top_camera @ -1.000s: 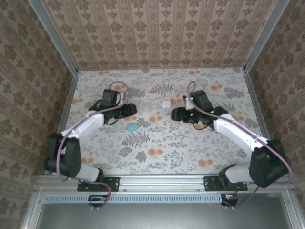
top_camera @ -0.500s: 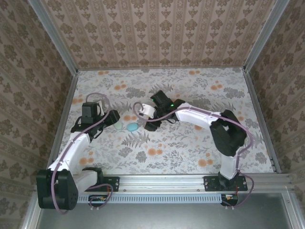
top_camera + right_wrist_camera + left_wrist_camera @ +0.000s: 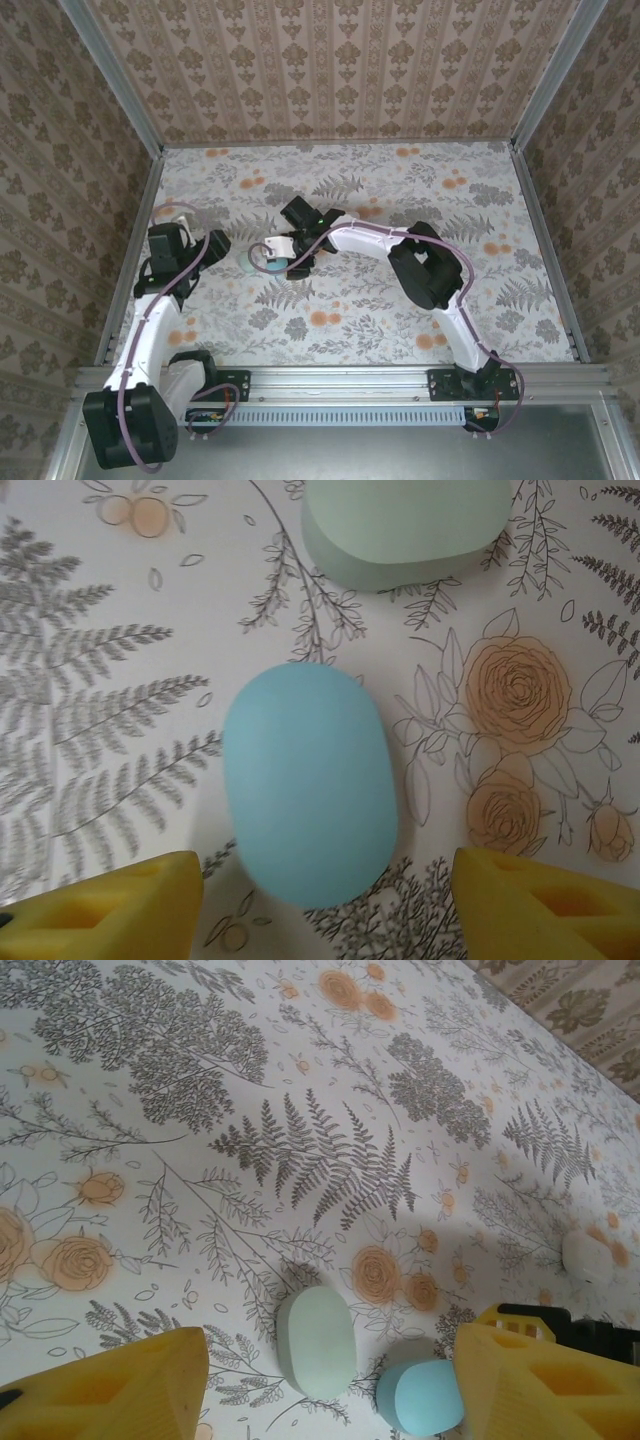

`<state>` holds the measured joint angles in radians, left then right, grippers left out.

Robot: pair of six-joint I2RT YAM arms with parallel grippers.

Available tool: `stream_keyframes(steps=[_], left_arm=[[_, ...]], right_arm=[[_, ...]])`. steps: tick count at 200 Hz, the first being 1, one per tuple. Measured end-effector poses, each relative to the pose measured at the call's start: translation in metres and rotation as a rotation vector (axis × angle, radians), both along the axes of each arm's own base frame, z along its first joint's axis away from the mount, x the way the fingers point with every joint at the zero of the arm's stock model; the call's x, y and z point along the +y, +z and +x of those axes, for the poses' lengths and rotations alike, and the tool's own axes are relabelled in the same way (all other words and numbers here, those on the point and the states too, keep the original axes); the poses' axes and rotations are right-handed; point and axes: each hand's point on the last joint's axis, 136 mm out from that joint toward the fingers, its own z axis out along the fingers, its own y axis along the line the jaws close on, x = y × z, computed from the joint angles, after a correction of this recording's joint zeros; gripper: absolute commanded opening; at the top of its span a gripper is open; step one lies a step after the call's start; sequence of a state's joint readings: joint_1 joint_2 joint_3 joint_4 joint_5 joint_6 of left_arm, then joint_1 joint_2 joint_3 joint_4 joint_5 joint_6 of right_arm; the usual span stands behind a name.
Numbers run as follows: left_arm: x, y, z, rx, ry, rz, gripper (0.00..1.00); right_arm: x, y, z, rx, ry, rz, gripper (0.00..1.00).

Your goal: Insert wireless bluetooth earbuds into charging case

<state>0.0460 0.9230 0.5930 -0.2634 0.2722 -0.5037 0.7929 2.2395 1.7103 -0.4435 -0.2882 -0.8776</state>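
Two separate oval cases lie on the floral table. The pale green case [image 3: 315,1342] [image 3: 405,525] [image 3: 250,260] sits between the yellow fingers of my left gripper [image 3: 325,1400] [image 3: 222,247], apart from both; that gripper is open. The blue case [image 3: 308,780] [image 3: 420,1397] [image 3: 273,268] lies flat just ahead of my right gripper [image 3: 315,910] [image 3: 293,264], which is open, its fingers clear of the case on either side. The earbuds are out of view.
A small white rounded item [image 3: 587,1255] rests on the table beyond the cases. The right arm [image 3: 380,240] stretches across the middle of the table toward the left. Patterned walls [image 3: 330,70] close in the table on three sides.
The right arm swung from the right side across to the left and now hovers over the blue case. The left gripper drew back leftward. Both pairs of jaws opened wider.
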Motion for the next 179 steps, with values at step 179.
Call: stream_keyframes(steps=[179], left_arm=[[-0.006,-0.004,-0.005,0.016,-0.038,-0.051,0.63]], right_arm=[[0.014,-0.015,-0.016,0.12,0.006,-0.011,0.37]])
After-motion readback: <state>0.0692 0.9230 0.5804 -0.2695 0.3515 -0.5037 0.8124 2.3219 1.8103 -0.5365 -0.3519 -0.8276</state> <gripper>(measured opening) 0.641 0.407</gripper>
